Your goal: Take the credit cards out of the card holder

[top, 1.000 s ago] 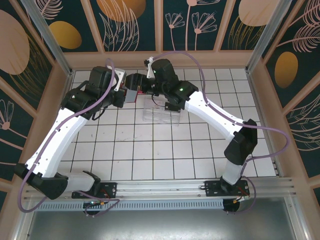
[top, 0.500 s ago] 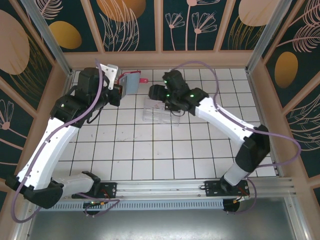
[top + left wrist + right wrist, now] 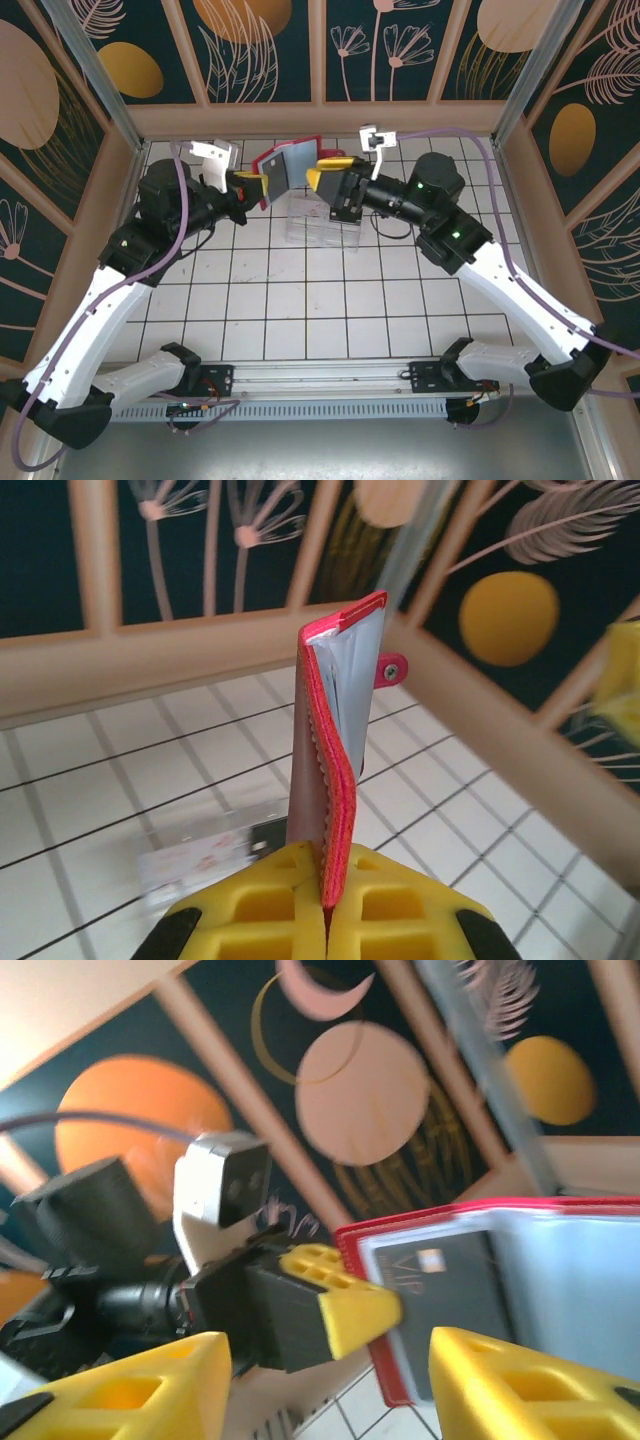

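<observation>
My left gripper is shut on the left edge of the red card holder and holds it upright above the back tiles. In the left wrist view the card holder rises edge-on from between my yellow fingers, its snap tab sticking out behind. Its greyish inner pockets face my right gripper, which hangs open just to the right of it. In the right wrist view a dark credit card with a light patch sits in a pocket, ahead of my right gripper.
A clear plastic tray stands on the tiles below the two grippers. Something pale pinkish lies in it, blurred. The wooden back wall is close behind the card holder.
The left arm has lifted the card holder and turned its open side to the right. The right arm has pulled back and swung right, its gripper now facing the card holder with narrower jaws.
</observation>
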{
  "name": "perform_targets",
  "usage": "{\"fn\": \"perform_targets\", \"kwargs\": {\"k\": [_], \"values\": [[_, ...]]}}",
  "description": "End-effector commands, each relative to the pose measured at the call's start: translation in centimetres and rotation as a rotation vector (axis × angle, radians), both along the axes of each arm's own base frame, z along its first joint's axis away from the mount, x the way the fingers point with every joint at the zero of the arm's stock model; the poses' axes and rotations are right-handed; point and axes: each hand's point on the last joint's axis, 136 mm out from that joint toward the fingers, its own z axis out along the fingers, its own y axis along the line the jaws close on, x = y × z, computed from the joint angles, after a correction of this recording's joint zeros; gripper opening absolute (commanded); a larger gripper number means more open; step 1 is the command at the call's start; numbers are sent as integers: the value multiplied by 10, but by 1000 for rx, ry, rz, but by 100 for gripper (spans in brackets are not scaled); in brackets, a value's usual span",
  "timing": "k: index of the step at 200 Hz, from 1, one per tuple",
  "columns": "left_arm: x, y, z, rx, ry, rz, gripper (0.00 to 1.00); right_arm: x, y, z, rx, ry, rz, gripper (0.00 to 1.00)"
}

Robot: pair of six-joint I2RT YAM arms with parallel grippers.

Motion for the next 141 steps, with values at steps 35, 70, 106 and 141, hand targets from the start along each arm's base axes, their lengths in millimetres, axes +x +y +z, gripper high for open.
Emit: {"fn": "perform_targets", "kwargs": {"k": [35, 70, 106, 141], "values": [[-40, -24, 58, -206, -162, -245, 0, -29, 28, -5, -96, -38, 222, 34], [-52, -30, 58, -220, -159, -325, 0, -31, 16, -7, -143, -69, 180, 29], [-66, -35, 62, -230, -169, -408, 0, -22, -2, -4, -159, -78, 110, 27], [-70, -35, 63, -229, -172, -423, 0, -17, -15, 2, -158, -86, 82, 25]]}}
